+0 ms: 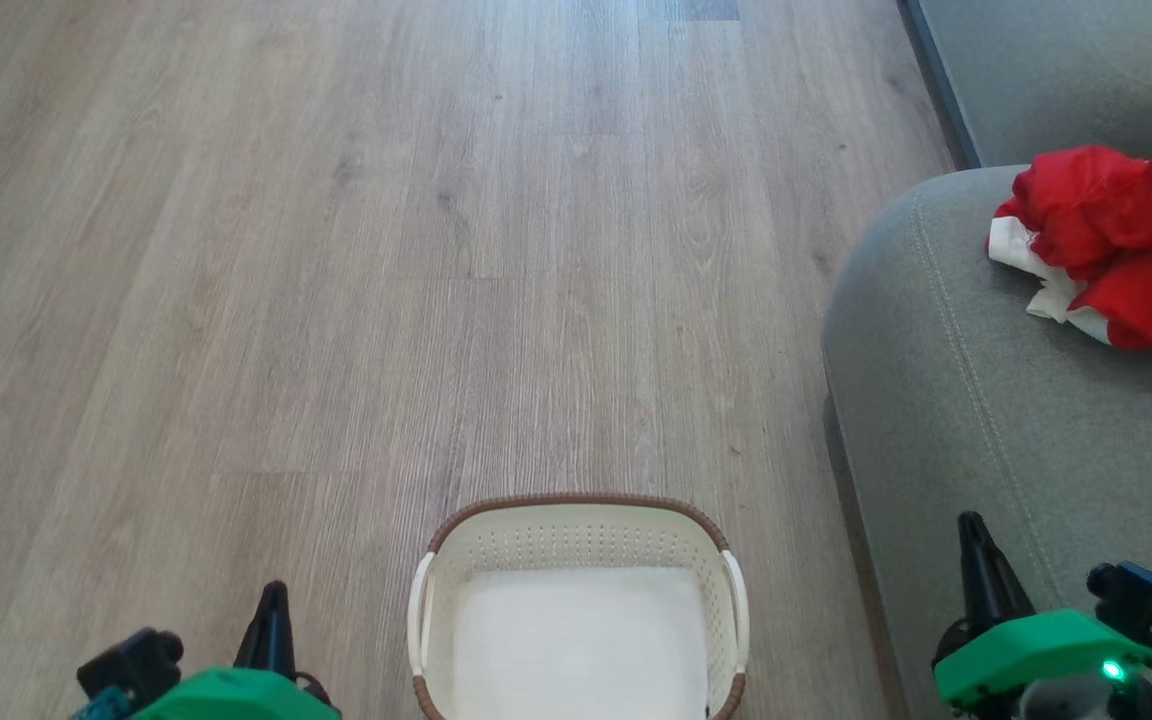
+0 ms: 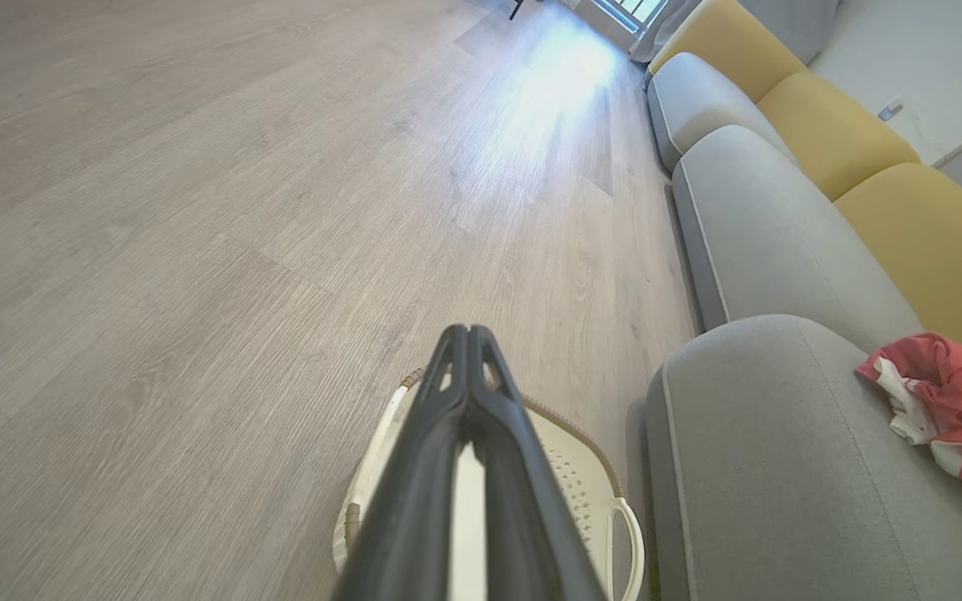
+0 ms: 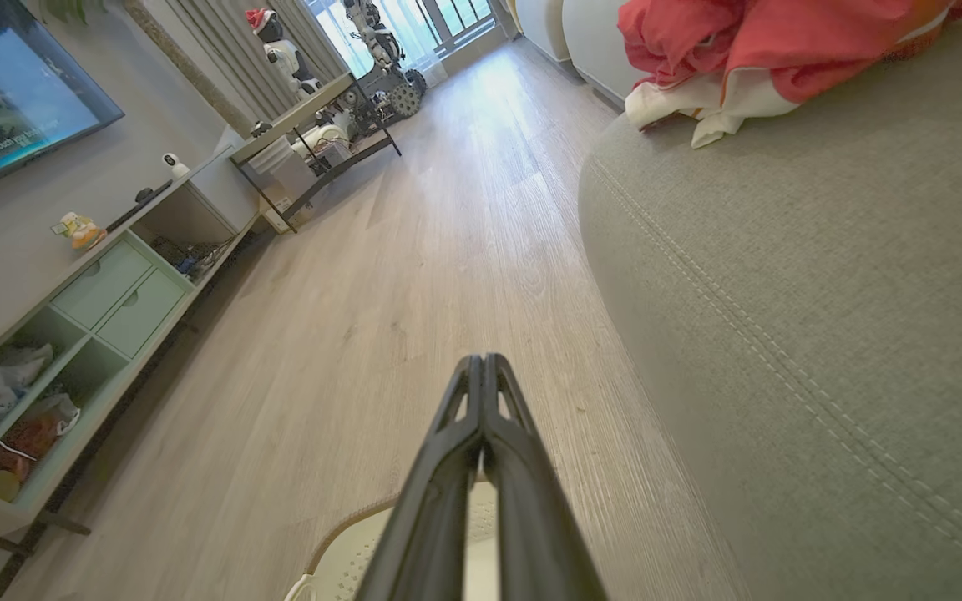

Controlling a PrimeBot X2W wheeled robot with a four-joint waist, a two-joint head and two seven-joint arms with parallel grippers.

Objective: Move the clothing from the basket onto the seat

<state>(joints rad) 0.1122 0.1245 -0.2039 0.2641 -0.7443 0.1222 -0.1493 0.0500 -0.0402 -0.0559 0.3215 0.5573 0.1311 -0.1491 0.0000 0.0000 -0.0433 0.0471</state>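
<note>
Right now your left hand (image 1: 274, 605) sits at the lower left of the head view, closed tight, holding nothing, touching nothing. In the left wrist view its two dark fingers (image 2: 418, 501) meet at the tips, hanging above the basket (image 2: 589, 488). Your right hand (image 1: 973, 535) is at the lower right, also pressed together and empty. It hovers over the front edge of the seat (image 1: 966, 400); whether it brushes the fabric, cannot tell. The right wrist view shows those fingers (image 3: 531, 517) joined tip to tip, with the basket rim below them.

The basket stands on the wood floor (image 1: 336, 250) between your two hands, just beside the seat's rounded front, its white bottom bare.

The clothing (image 1: 1126, 250) lies in a crumpled red heap with white trim showing, on top of the seat near its far end and well apart from both hands and from the basket.
</note>
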